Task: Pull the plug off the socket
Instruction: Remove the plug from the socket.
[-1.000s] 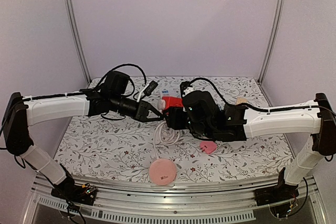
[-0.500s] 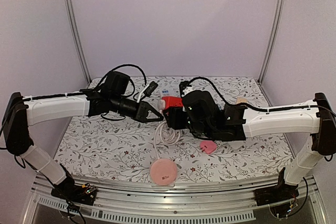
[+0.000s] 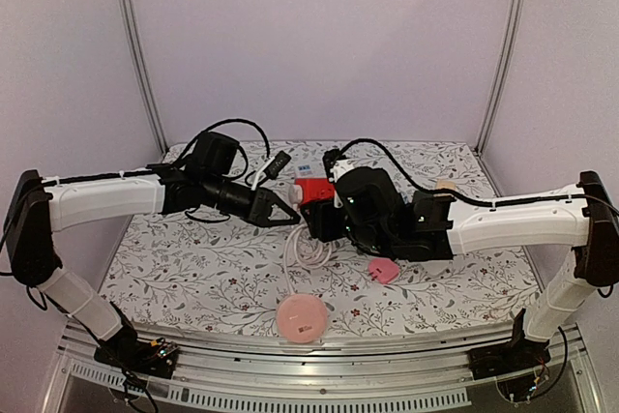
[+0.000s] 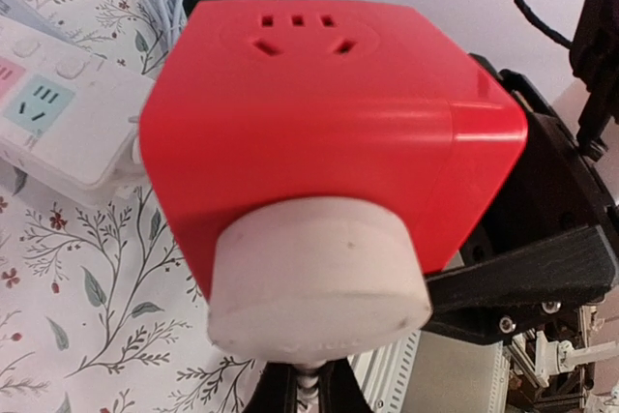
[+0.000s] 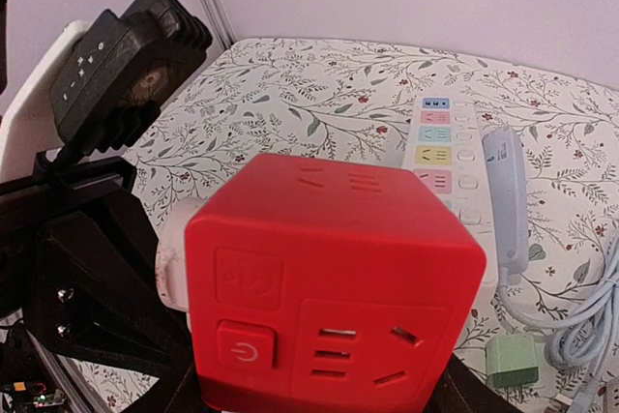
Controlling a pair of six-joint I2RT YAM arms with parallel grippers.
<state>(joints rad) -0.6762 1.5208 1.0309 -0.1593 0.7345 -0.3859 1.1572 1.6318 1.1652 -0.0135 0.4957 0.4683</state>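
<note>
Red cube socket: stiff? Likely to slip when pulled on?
Red cube socket looks like rigid moulded plastic, so probably no flex. Its glossy faces may slip in the right tool. Pull on the white plug could twist it.

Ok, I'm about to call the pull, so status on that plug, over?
Left end effector pinched shut on plug, at its tail. Right end effector clamps red socket cube. Plug seated in cube. Power strip on table behind, not blocking.
</note>
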